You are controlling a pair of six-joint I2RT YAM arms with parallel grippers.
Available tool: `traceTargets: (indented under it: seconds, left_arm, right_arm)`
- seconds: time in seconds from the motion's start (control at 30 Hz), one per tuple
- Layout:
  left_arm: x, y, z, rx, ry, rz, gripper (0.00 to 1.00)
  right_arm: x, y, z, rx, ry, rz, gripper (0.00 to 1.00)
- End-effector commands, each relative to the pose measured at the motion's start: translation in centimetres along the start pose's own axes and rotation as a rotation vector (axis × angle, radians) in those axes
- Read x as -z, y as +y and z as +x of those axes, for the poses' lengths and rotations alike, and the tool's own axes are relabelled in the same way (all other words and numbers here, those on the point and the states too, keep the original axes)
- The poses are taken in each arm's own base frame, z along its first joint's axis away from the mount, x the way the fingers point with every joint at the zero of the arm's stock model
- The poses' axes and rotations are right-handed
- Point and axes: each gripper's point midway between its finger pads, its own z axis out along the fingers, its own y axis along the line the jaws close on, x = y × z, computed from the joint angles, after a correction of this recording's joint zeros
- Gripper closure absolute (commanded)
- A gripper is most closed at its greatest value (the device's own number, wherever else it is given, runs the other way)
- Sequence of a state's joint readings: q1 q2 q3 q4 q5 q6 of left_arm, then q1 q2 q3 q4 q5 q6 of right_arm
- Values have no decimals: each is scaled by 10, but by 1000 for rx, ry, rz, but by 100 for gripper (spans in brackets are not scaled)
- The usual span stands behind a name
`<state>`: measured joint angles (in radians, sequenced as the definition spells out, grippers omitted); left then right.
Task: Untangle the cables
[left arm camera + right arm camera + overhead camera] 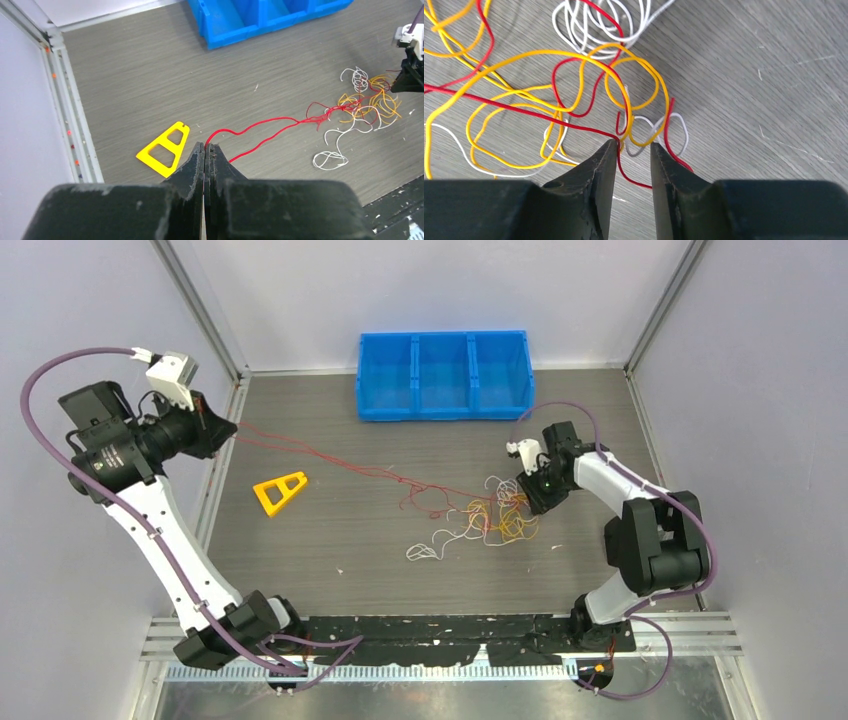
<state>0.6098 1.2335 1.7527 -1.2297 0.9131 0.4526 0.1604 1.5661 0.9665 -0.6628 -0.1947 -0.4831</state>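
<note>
Clamping the red cable (274, 119), L fingers (192, 165) are holding it twd top-view 4 o'clock into the tangle (498, 516); part-open R fingers (594, 175) are straddling a strand (623, 171).

We see the cables (497, 517) as thin, curly wires in red, yellow-orange and white, loosely knotted right of centre on the worktop (340, 575). Red strands (275, 119) stretch out of the tangle toward the upper left, and a white loop (425, 551) trails at its lower left.
</note>
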Motion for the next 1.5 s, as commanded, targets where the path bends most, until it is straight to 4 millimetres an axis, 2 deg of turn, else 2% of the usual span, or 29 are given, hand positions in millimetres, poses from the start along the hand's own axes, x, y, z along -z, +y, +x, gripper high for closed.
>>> traceTargets:
  seconds: [0.0, 0.1, 0.17, 0.23, 0.27, 0.3, 0.33, 0.37, 0.4, 0.53, 0.57, 0.77, 0.8, 0.83, 0.87, 0.9, 0.93, 0.97, 1.0, 1.03, 1.07, 1.1, 1.13, 1.2, 1.27, 1.33, 1.47]
  left_arm:
    - [5, 7, -16, -42, -36, -22, 100]
    - [1, -7, -13, -14, -33, 47, 100]
    - [1, -17, -14, -11, -48, 89, 100]
    - [2, -36, -13, -3, -58, 162, 100]
    - [1, -44, -12, 6, -57, 196, 100]
    - [0, -53, -11, 16, -56, 225, 100]
    - [-1, -60, -10, 18, -57, 245, 100]
    - [-4, -65, -9, 25, -57, 262, 100]
    - [-5, -71, -9, 23, -64, 269, 100]
    - [-12, -86, -10, 36, -79, 310, 100]
    - [-14, -88, -11, 40, -84, 315, 100]
    - [-12, -96, -22, 71, -101, 344, 100]
    - [-11, -96, -24, 68, -101, 345, 100]
    - [-11, -96, -24, 65, -100, 343, 100]
    - [-10, -97, -25, 60, -100, 344, 100]
    - [-9, -97, -25, 58, -99, 343, 100]
    - [-9, -97, -25, 56, -99, 343, 100]
    - [-8, -98, -26, 53, -101, 342, 100]
    - [-7, -98, -27, 53, -104, 342, 100]
    - [-6, -98, -29, 51, -110, 340, 100]
    - [-5, -98, -32, 45, -117, 332, 100]
    - [-4, -97, -36, 37, -126, 321, 100]
    - [-2, -96, -40, 29, -134, 306, 100]
    - [3, -92, -51, 16, -162, 274, 100]
    - [12, -85, -67, 25, -207, 235, 100]
    - [21, -80, -86, 26, -257, 206, 100]
    - [44, -74, -134, 29, -377, 173, 100]
  right_arm:
    - [10, -11, 8, 30, 9, 20, 63]
    - [11, -13, 7, 33, 7, 19, 67]
    - [14, -13, 4, 46, 1, 13, 63]
    - [24, -4, -6, 76, -35, -45, 50]
    - [33, 7, -16, 90, -93, -90, 40]
    - [42, 10, -26, 104, -140, -102, 36]
    - [54, 23, -42, 128, -222, -142, 26]
    - [63, 27, -53, 143, -267, -150, 22]
    - [73, 40, -67, 173, -326, -171, 15]
    - [94, 91, -114, 261, -457, -257, 11]
    - [97, 110, -124, 293, -479, -294, 11]
    - [83, 183, -177, 354, -542, -419, 12]
    - [72, 188, -185, 348, -538, -429, 13]
    - [72, 199, -194, 367, -555, -439, 14]
    - [61, 203, -202, 365, -557, -445, 14]
    - [60, 210, -209, 376, -571, -453, 14]
    - [51, 213, -218, 371, -576, -459, 14]
    - [35, 217, -219, 365, -551, -471, 14]
    - [33, 219, -227, 361, -564, -473, 14]
    - [18, 222, -226, 355, -537, -480, 16]
    - [13, 225, -230, 354, -536, -473, 18]
    - [-7, 224, -225, 341, -491, -464, 23]
    - [-12, 219, -228, 333, -485, -420, 26]
    - [-29, 205, -221, 318, -443, -350, 40]
    - [-37, 191, -209, 311, -409, -302, 52]
    - [-37, 178, -196, 296, -393, -273, 60]
    - [-31, 155, -168, 289, -357, -246, 61]
